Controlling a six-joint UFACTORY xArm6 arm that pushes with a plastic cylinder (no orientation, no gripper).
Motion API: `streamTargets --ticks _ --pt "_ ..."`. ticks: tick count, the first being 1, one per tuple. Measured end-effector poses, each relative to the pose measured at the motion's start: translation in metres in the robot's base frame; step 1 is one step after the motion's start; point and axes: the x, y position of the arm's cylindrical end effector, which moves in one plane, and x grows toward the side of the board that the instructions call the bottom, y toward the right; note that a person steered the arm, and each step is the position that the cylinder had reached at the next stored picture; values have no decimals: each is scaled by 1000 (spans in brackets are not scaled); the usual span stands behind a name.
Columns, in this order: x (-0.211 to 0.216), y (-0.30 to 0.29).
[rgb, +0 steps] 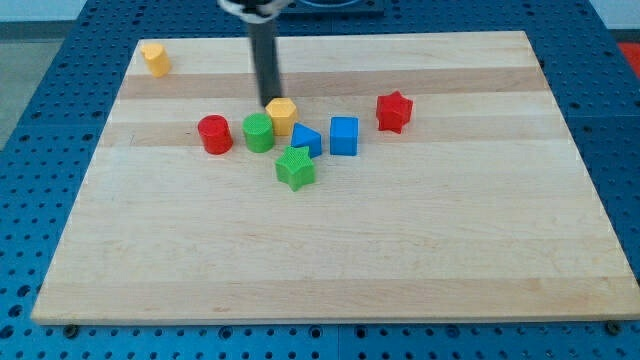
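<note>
One camera looks down obliquely, fairly near, framing the whole wooden board (320, 250).

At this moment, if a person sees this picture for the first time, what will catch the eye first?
First comes the tight cluster of blocks above the middle of the wooden board: a red cylinder, a green cylinder, a yellow hexagonal block, two blue blocks, a green star and a red star. My tip stands just behind the yellow hexagonal block. A second yellow block sits alone at the view's top left.

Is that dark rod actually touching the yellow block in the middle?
Cannot tell. In the camera view my tip ends right at the upper edge of the yellow hexagonal block, with no visible gap, but overlap from this angle could hide one.
</note>
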Motion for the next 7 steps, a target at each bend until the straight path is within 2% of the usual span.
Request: streamTargets --ticks 1,2,3,4,5,6,7 --pt "48 -59" --pt "97 -51" --pt "98 13" --pt "29 20" --pt "19 45" --pt "31 35" --pt "31 75"
